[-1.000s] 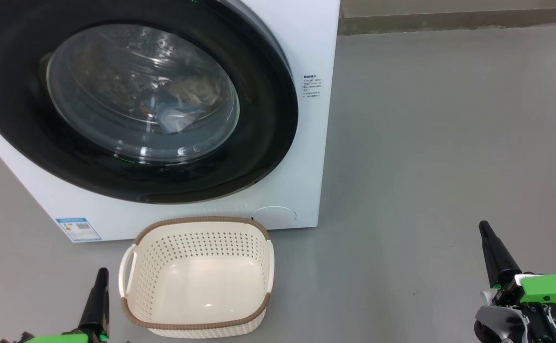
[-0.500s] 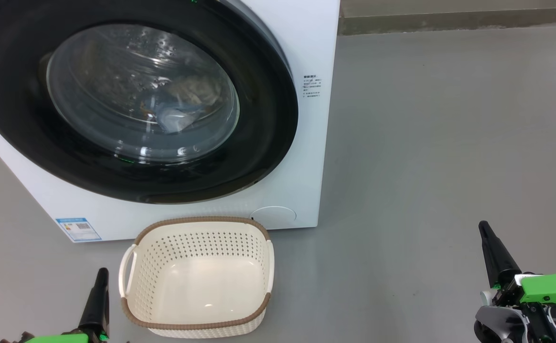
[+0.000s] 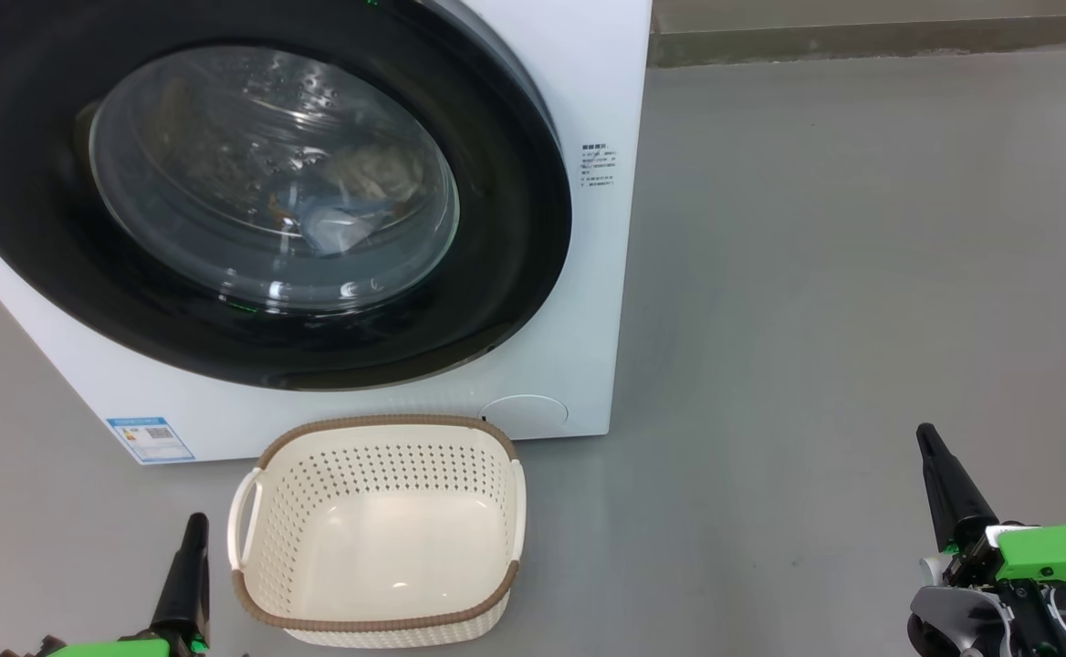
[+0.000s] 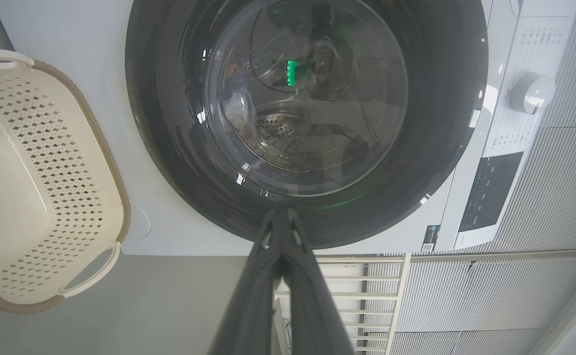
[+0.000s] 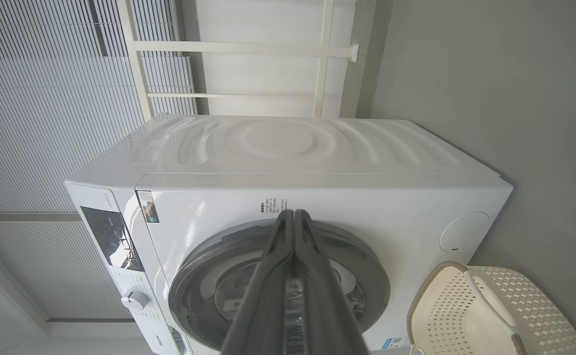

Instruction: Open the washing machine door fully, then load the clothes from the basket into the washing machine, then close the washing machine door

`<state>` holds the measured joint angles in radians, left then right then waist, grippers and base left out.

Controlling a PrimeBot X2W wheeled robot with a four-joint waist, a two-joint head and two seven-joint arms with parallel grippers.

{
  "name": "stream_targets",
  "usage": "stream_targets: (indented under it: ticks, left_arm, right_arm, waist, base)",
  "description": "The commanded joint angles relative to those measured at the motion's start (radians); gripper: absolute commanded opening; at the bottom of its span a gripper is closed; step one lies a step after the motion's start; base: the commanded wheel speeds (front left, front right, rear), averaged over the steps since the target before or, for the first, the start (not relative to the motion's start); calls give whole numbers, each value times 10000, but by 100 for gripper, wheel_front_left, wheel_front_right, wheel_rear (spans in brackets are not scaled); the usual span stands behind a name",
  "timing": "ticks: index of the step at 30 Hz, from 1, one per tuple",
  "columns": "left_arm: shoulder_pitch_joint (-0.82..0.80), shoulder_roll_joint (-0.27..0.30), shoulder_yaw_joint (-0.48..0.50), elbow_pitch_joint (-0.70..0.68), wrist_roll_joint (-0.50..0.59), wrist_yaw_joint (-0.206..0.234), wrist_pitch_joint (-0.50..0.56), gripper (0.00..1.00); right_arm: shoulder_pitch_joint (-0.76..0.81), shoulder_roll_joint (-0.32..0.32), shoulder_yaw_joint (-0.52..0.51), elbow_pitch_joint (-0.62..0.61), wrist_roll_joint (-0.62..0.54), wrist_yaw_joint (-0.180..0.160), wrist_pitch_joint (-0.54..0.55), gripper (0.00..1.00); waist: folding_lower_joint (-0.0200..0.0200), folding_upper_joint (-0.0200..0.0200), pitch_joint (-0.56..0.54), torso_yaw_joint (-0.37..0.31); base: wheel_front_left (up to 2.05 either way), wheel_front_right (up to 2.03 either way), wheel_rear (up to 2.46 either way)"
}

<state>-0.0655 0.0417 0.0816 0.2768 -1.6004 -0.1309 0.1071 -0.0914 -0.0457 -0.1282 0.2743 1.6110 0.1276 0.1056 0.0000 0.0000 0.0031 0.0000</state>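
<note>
Here, the washing machine [image 3: 601,274] takes up the upper left of the head view. The washing machine door [image 3: 515,274] sits shut against its white front, its glossy black rim ringing the bulging glass window [image 3: 223,182]. Behind that glass, towards the right of the window, the clothes [image 3: 341,228] lie inside the drum as a pale blue and cream heap with a fleck of orange.

The basket [image 3: 387,465] stands upright on the grey floor [image 3: 816,274] at the lower centre of the frame, just in front of the machine's bottom edge. Its smooth cream bottom is in plain sight. A blue label [image 3: 150,440] marks the machine's lower left corner, up and to the left of the basket.

The left gripper [image 3: 194,525] rises from the lower left edge, near the basket's left handle but apart from it. Its two dark fingers are pressed together on nothing. The right gripper [image 3: 927,436] stands at the lower right, well apart from both basket and machine, likewise clenched and holding nothing.

Each wrist view shows its own fingers meeting in a single point, with the closed door beyond them.
</note>
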Motion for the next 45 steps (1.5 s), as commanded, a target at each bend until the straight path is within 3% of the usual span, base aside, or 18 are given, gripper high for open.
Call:
stream_targets:
  ticks: [1,45]
  left_arm:
    - [-426,88,330,-315,-75,2,67,0]
    - [-426,86,332,-316,-73,2,69,0]
  right_arm:
    - [-161,-82,187,-298,12,31,42,0]
    - [-163,-64,160,-296,-11,31,64,0]
  waist:
    - [0,0,0,0]
    - [0,0,0,0]
  base:
    - [0,0,0]
    - [0,0,0]
